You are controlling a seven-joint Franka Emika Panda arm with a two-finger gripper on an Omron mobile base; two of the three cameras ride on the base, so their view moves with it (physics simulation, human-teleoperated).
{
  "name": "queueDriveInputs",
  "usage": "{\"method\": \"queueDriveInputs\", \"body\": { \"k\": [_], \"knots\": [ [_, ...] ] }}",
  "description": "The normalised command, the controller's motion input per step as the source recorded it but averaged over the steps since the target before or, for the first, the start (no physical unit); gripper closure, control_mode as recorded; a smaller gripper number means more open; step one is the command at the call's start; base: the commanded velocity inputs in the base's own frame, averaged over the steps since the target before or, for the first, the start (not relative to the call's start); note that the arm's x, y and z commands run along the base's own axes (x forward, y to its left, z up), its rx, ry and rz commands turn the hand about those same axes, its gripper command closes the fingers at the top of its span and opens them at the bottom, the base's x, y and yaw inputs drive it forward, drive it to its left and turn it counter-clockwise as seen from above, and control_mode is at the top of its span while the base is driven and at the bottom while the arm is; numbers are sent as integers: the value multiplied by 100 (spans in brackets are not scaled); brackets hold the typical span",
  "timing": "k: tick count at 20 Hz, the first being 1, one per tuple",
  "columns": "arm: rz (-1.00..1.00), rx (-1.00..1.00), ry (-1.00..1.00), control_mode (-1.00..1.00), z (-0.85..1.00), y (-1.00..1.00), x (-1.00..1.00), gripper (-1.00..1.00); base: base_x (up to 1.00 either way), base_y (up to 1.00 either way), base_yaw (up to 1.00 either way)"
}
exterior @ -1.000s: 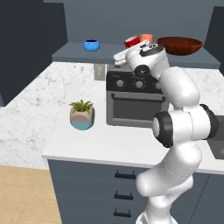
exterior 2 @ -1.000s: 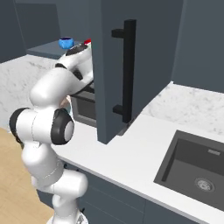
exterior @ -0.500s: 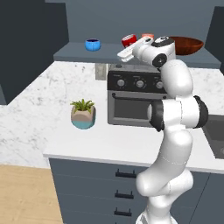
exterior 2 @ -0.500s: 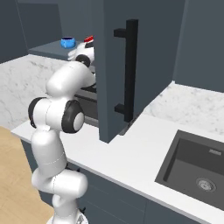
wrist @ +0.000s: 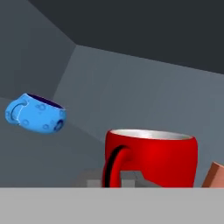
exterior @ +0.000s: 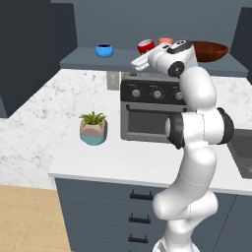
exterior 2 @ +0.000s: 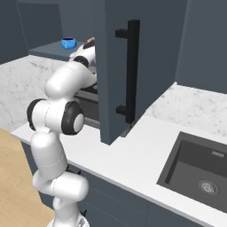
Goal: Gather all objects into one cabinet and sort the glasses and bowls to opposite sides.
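The cabinet's thick bottom shelf [exterior: 83,61] carries all the objects. From left to right stand the small blue cup [exterior: 104,49], the red cup [exterior: 145,46], the orange cup [exterior: 166,41] and the wide reddish-brown bowl [exterior: 209,49]. My gripper [exterior: 138,62] is shut on the red cup's handle at the shelf's front edge. In the hand view the red cup [wrist: 151,157] looms close above the fingertips [wrist: 89,179]. There the blue cup [wrist: 36,113] lies to the left, and an edge of the orange cup [wrist: 214,176] shows at the right.
A toaster oven [exterior: 147,113] stands on the marble counter under the shelf, with a potted plant [exterior: 93,128] to its left. The open cabinet door [exterior 2: 113,88] hangs right of the arm. A sink [exterior 2: 199,173] lies far right. Drawers [exterior: 113,216] are below.
The arm's elbow has swung from leaning right to nearly upright. The hand stays at the shelf's front edge, shifted slightly right. The gripper remains shut.
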Motion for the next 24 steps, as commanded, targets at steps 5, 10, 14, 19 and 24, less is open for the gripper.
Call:
{"method": "queueDriveInputs", "body": {
  "k": [5,10,14,19,24],
  "knots": [
    [-8,0,0,-100,-65,3,33,-100,0,0,0],
    [-16,0,0,-100,-49,0,40,-100,0,0,0],
    [-26,0,0,-100,-18,0,38,-100,0,0,0],
    [-26,0,-2,-100,-2,0,4,-100,0,0,0],
    [-29,0,-17,-100,7,0,-9,-100,0,0,0]
  ]
}}
